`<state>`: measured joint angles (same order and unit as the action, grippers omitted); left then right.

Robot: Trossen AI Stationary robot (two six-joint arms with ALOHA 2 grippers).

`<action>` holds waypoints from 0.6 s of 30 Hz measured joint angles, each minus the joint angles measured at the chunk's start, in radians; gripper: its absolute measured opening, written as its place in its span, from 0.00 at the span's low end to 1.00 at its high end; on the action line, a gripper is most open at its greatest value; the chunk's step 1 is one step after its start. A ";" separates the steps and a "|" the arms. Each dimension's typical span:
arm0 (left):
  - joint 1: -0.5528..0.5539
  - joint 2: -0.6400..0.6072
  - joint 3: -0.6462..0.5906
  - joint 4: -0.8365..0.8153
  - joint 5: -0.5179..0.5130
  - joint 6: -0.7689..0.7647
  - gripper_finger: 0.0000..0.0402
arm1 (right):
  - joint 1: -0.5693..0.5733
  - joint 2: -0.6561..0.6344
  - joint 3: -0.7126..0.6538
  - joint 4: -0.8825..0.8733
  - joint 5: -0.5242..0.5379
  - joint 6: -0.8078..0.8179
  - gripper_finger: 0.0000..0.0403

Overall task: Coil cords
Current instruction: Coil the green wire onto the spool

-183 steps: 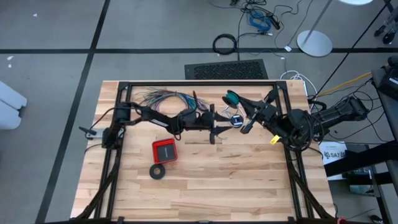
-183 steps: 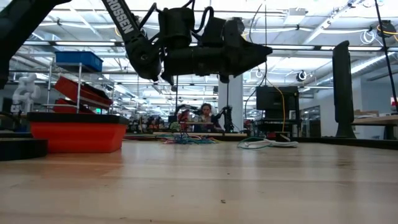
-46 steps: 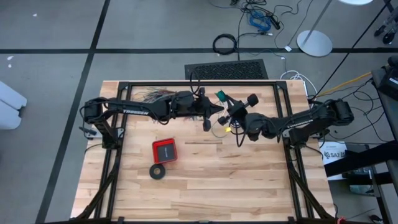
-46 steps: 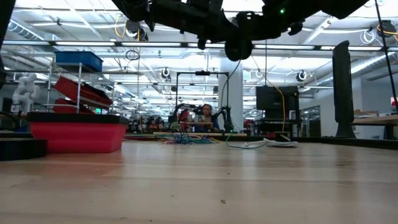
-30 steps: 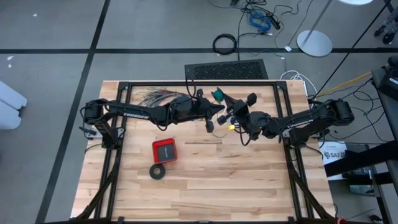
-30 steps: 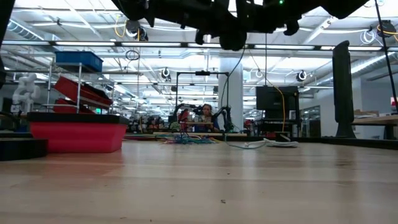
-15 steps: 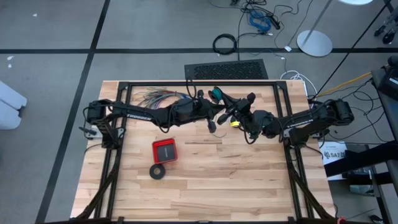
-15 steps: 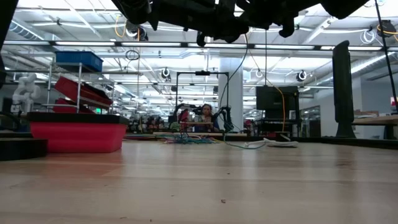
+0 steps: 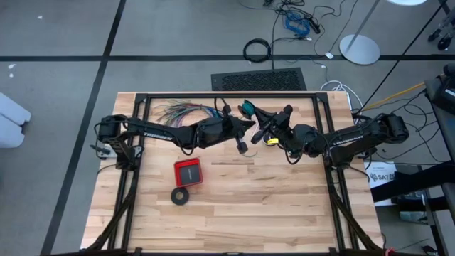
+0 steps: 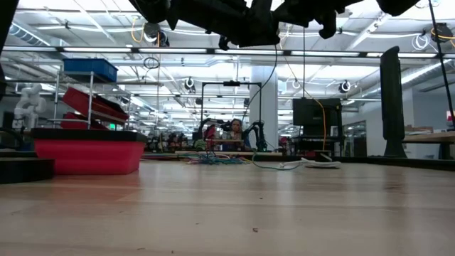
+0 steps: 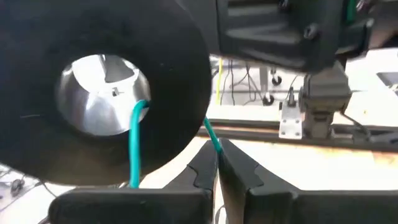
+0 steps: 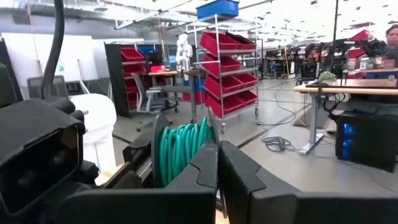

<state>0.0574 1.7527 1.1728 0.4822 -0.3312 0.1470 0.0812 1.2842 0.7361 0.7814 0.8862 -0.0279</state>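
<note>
Mid-wind on the long thin teal-green wire (image 11: 213,138). My left gripper (image 11: 216,163) is pinched shut on a strand of it. The wound part, a small teal coil (image 12: 181,146), sits just past my right gripper (image 12: 217,163). That one's fingers are pressed almost together, but I honestly can't tell if they've got any wire between them.

From above, the coil (image 9: 247,107) is over the far middle of the wooden table (image 9: 284,213), with both claws meeting right beside it. One loose teal strand (image 10: 251,153) hangs from up there down to the tabletop, so there's slack left to take in. The thin white cord (image 10: 307,164) lies on the far side of the table, untouched as far as I can see.

My guess at the next move: feed the strand around the coil for another turn. Tension needs to stay light so the loops don't slip off, and the left needs to let go and re-pinch further down the tail.

Compared with six seconds back, my left gripper is higher and my right one lower. Then my left claw hung fully in the low view; now only dark undersides peek in along its top edge. The coil was down by the right gripper, further right. Over the last second and a half it has drifted slightly left and toward the far edge, and the hanging strand has moved with it.
</note>
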 joint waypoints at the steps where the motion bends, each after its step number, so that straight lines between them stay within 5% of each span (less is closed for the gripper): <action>1: 0.000 0.000 0.000 -0.011 0.000 0.002 0.04 | 0.005 -0.006 0.000 -0.016 -0.002 0.006 0.00; 18: -0.009 -0.038 0.000 -0.050 -0.086 0.148 0.04 | 0.070 -0.188 0.000 -0.302 -0.091 0.157 0.00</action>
<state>0.0479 1.7148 1.1728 0.4320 -0.4169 0.2954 0.1516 1.0965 0.7361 0.4799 0.7951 0.1287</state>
